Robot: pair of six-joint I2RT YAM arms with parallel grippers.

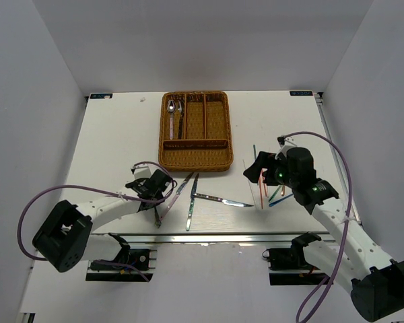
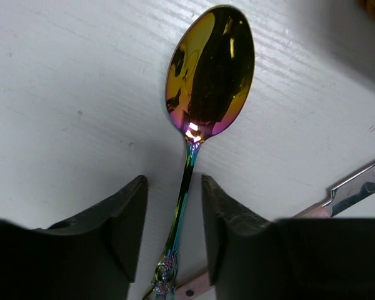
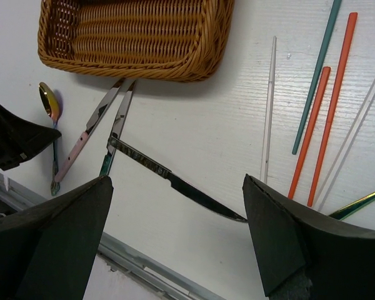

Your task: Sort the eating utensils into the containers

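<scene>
Two jaws of the left gripper [image 2: 173, 194] stand half-open astride the gold spoon's [image 2: 209, 69] slim, stiff, probably slippery handle, not yet a hold; right gripper [image 3: 176, 187] gapes empty.

A brown woven wicker tray [image 1: 195, 163] sits upper centre, with two spoons [image 1: 170, 106] lying lengthwise in its left slot. Just below it, three shiny slim knives [image 1: 219, 199] lie flat and fanned. An iridescent gold spoon [image 2: 210, 69] lies lower left. Thin red, green and white chopsticks [image 3: 308, 131] lie scattered at right.

Gold spoon [image 2: 200, 106] handle end, knife [image 2: 360, 186] far end, wicker tray [image 3: 144, 70] far part, all beyond frame edges.
</scene>
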